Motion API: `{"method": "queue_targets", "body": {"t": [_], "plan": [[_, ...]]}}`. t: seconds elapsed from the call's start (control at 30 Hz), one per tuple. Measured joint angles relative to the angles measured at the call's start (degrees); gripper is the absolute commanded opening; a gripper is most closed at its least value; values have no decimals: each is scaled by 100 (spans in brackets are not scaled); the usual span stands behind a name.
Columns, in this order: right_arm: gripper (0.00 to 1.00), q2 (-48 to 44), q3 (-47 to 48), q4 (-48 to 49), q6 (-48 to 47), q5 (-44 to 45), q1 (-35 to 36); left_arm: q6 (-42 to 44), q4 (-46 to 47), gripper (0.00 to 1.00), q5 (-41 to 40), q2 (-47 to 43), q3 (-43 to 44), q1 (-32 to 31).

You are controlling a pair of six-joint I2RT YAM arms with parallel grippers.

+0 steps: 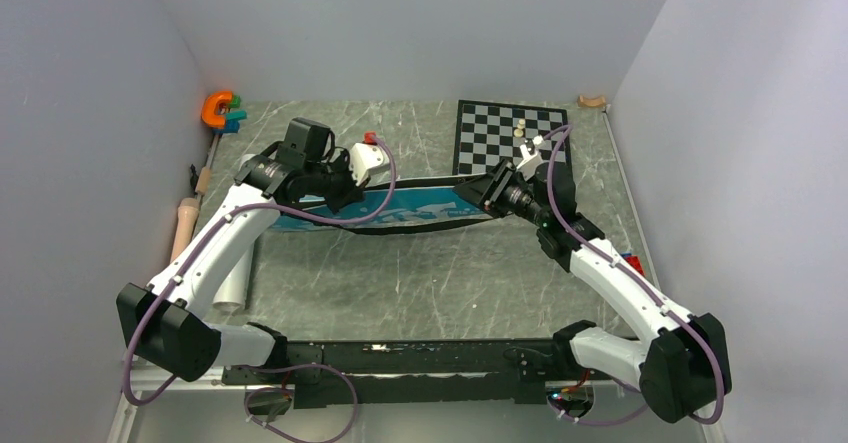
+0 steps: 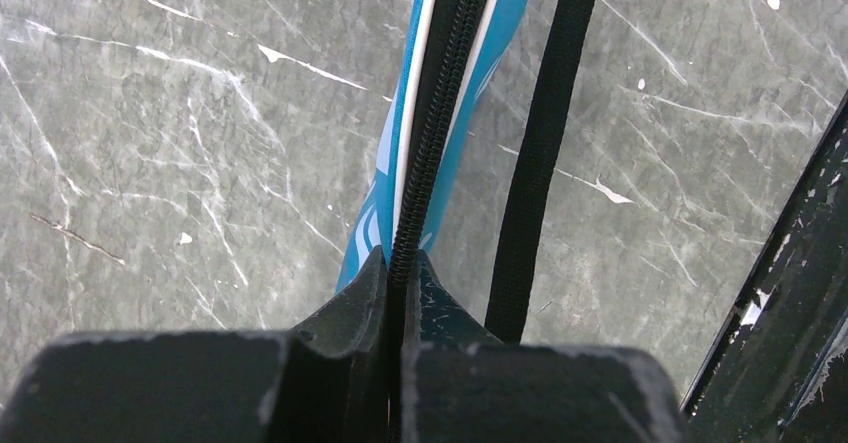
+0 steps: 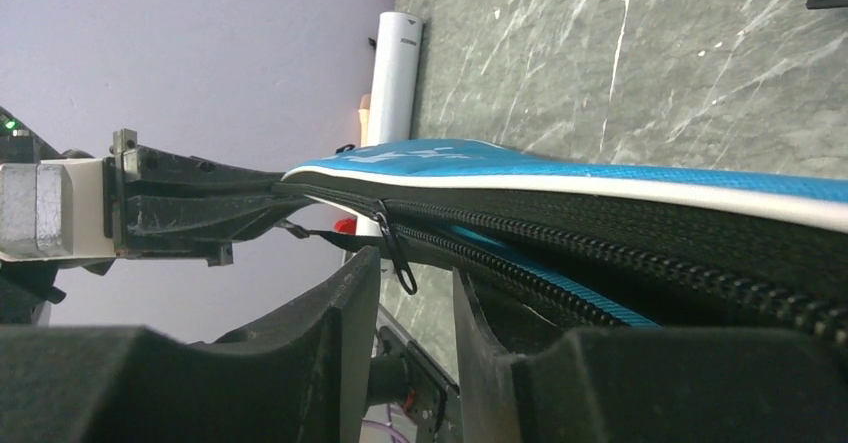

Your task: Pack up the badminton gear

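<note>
The long blue bag point(image 1: 420, 208) is held up by my left gripper, above the middle of the table. My left gripper point(image 1: 345, 195) is shut on the bag's black zipper edge point(image 2: 425, 153), with the blue side point(image 2: 480, 53) running away from the fingers point(image 2: 365, 293). Its black strap point(image 2: 540, 163) hangs beside it. My right gripper point(image 1: 478, 191) is partway along the bag. In the right wrist view its fingers point(image 3: 350, 293) stand apart, and the zipper pull point(image 3: 398, 258) dangles between the tips. The bag point(image 3: 600, 168) is partly unzipped. Rackets and shuttlecocks are out of view.
A chessboard point(image 1: 505, 133) with pale pieces point(image 1: 521, 129) lies at the back right. A white tube point(image 1: 235, 283) and a wooden handle point(image 1: 185, 225) lie at the left. An orange clamp point(image 1: 217, 108) sits in the back left corner. A red object point(image 1: 632, 261) sits under the right arm.
</note>
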Motion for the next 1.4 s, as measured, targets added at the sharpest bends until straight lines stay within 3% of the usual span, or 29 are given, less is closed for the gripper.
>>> {"method": "queue_targets", "body": {"t": [0.3,0.73,1.07,1.4], "plan": [[0,-4,-37,81,39,50,0,17,0,0,42,0,0,-17],[0,-411,-37,-262,-87,20,-116,61,0,0,87,-11,0,-79],[0,-977,-48,-754,-232,-378,-1272,68,9,0,103,-57,0,-90],[0,-1268,-66,-1228,-396,-719,-1790,68,2,0,105,-68,0,-90]]}}
